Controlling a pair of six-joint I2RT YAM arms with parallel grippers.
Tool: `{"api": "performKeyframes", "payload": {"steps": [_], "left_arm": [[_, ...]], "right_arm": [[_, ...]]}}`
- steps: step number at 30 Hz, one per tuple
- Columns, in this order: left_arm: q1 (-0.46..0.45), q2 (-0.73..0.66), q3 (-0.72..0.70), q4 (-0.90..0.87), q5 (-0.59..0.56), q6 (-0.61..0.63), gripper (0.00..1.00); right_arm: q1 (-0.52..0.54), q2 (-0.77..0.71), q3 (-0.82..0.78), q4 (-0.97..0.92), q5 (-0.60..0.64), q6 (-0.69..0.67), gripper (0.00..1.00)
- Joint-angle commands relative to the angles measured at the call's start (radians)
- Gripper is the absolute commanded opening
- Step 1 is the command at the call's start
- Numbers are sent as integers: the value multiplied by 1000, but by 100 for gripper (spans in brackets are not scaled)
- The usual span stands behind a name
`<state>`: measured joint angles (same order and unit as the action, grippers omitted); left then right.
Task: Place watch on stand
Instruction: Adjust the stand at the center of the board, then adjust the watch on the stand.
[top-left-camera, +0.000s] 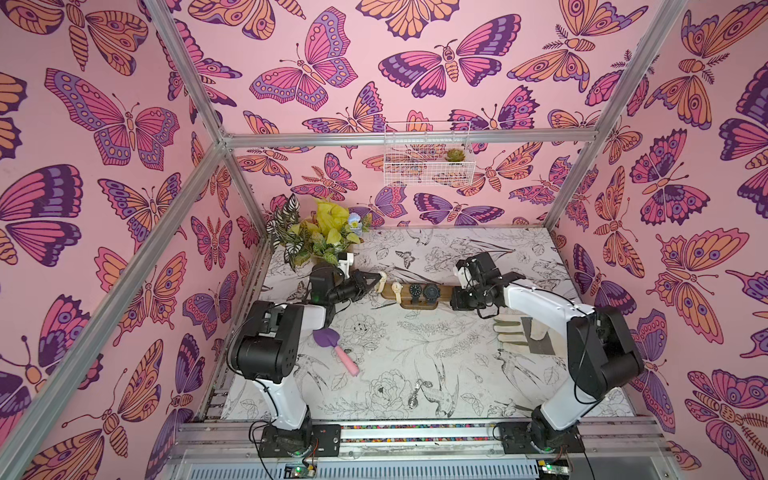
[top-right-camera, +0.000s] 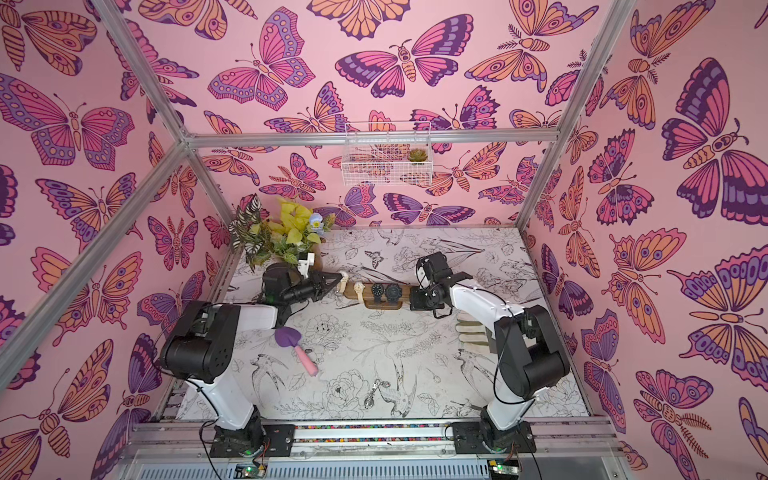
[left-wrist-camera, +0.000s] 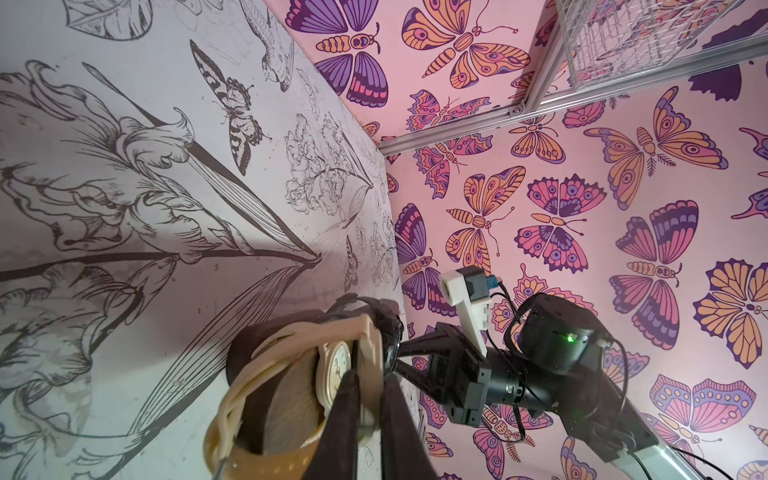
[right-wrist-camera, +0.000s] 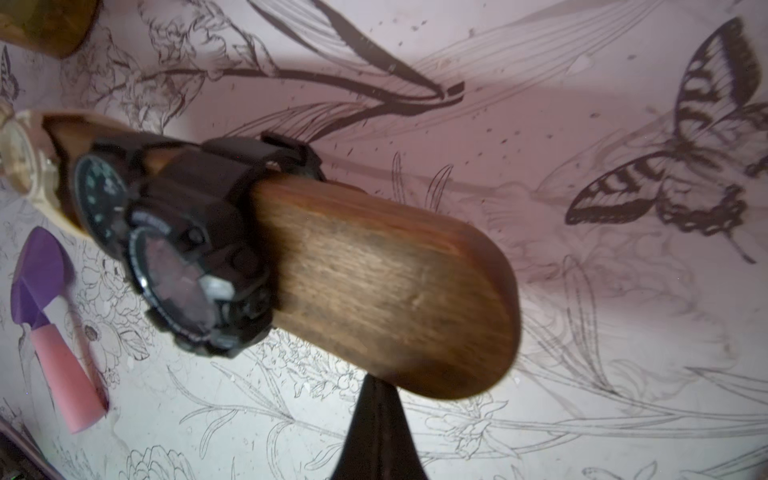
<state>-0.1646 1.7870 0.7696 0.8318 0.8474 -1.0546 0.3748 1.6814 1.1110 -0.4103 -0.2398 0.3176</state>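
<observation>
Cream watch (top-left-camera: 381, 282) clamped in left hand (top-left-camera: 374, 283) on stand (right-wrist-camera: 374, 291) end; right hand (right-wrist-camera: 376, 401) together.

A purple trowel (top-left-camera: 337, 349) with a pink handle lies on the left half of the flower-printed tabletop (top-left-camera: 415, 365). On the right half lies a pale work glove (top-left-camera: 512, 332), with a dark grey square (top-left-camera: 540, 343) at its cuff. A plant (top-left-camera: 320, 237) with yellow and striped leaves stands in the far left corner. A white wire basket (top-left-camera: 399, 174) hangs on the butterfly-papered back wall (top-left-camera: 374, 62) and holds a small succulent (top-left-camera: 455, 155). A small silvery trinket (top-left-camera: 413, 399) lies near the front edge.
</observation>
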Motion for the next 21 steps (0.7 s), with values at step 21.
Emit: {"api": "performKeyframes", "payload": {"steps": [21], "left_arm": [[-7, -151, -97, -82, -16, 68, 0]], "right_arm": [[332, 59, 382, -170, 156, -89, 0]]}}
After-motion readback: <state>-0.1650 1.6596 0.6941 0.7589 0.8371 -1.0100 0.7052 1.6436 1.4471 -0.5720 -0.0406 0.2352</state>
